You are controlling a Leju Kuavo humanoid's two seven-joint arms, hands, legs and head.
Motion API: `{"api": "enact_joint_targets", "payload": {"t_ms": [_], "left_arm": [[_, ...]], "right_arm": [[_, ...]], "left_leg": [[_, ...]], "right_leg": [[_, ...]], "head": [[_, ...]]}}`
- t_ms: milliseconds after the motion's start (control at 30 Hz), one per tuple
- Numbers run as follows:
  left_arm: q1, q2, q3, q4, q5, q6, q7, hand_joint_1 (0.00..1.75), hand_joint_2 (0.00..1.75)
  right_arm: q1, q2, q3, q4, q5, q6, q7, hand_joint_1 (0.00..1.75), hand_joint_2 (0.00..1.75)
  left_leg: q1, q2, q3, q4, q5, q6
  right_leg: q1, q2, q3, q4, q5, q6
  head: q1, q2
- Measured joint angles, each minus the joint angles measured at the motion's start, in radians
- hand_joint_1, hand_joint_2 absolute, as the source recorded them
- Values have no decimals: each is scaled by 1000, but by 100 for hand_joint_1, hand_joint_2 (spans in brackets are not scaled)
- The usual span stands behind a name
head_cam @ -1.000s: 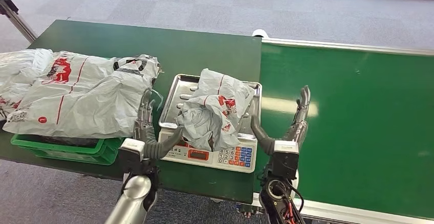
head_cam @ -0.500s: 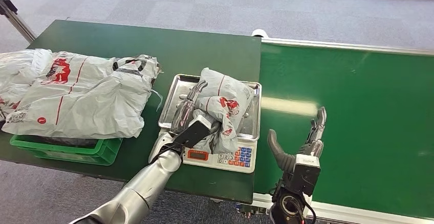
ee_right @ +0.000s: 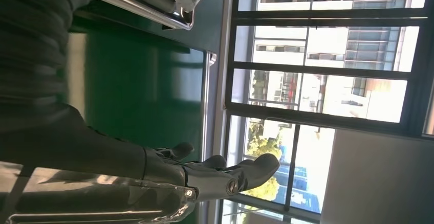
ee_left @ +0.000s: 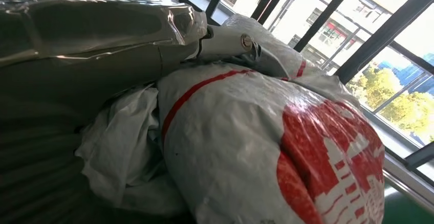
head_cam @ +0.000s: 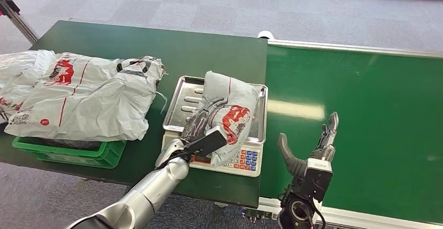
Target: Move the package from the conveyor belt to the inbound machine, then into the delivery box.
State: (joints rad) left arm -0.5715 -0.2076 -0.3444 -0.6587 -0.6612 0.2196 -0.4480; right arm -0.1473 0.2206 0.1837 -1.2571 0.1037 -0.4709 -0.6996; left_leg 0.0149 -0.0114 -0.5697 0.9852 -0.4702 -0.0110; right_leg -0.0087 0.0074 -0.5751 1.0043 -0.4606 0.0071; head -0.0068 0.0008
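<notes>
Since the earlier frame the left hand (head_cam: pixel 201 127) has slid further onto the package (head_cam: pixel 230 116), its fingers now lying over the near side of the grey bag with the red print, gripping it (the left wrist view shows the plastic bunched against the hand). The package still lies on the steel tray of the scale (head_cam: pixel 245 161), tilted toward the tray's near edge and overhanging the keypad. The right hand (head_cam: pixel 313 145) has drawn slightly back and hovers over the conveyor belt (head_cam: pixel 365 109), fingers spread wide, holding nothing, with bare belt beyond it. Well left of the left hand, the green box (head_cam: pixel 68 153) on the desk (head_cam: pixel 156 46) is heaped with grey bags (head_cam: pixel 83 93).
</notes>
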Motion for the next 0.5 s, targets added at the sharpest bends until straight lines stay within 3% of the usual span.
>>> {"api": "enact_joint_targets", "payload": {"t_ms": [300, 500], "left_arm": [[-7, -7, 17, -4, 13, -2, -27, 175, 175], [21, -11, 37, -57, 77, -2, -137, 175, 175]], "right_arm": [[6, 2, -12, -1, 1, -2, 0, 0, 175], [8, 9, -17, -1, 6, -2, 0, 0, 175]], "left_leg": [[0, -1, 2, 0, 0, 0], [-1, -1, 2, 0, 0, 0]], "right_leg": [[0, -2, 2, 0, 0, 0], [0, -2, 2, 0, 0, 0]], "head": [[0, 0], [0, 0]]}}
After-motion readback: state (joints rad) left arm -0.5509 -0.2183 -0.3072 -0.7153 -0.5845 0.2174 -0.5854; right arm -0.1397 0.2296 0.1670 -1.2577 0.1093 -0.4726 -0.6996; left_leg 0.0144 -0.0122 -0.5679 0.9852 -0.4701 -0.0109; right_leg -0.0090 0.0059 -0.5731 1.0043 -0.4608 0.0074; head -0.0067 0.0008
